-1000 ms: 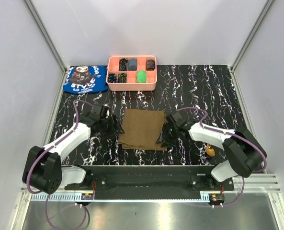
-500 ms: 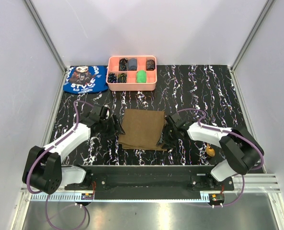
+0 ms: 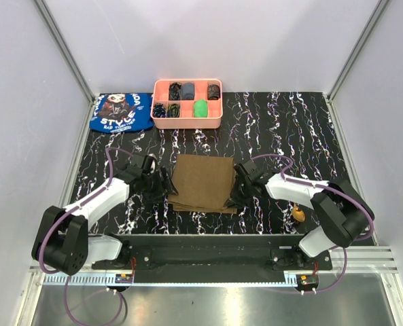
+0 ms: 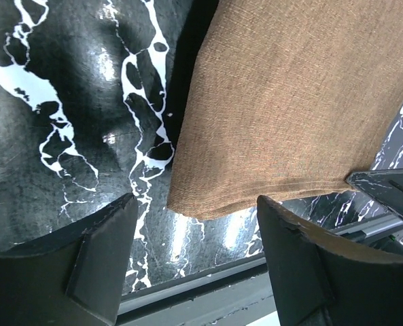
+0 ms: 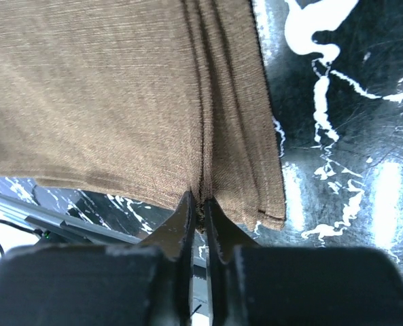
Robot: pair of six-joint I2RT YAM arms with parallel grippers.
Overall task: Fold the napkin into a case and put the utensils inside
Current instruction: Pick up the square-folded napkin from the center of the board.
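Folded napkin [image 3: 201,183] — soft, probably limp, best pinched at edges: right gripper [image 5: 200,204] clamps its 3 o'clock edge; left gripper [image 4: 196,204] gapes empty at 9 o'clock

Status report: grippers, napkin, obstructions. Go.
Left gripper open, astride near left corner of napkin. Right gripper shut on napkin's right edge layers. Napkin folded, flat, nothing on it. Gold utensil on table, right of napkin.

We see a robot lab cell; white panels [image 3: 24,136] in aluminium struts [image 3: 64,49] enclose a marbled black table [image 3: 289,129]. Two arms [image 3: 96,197] are bolted there.
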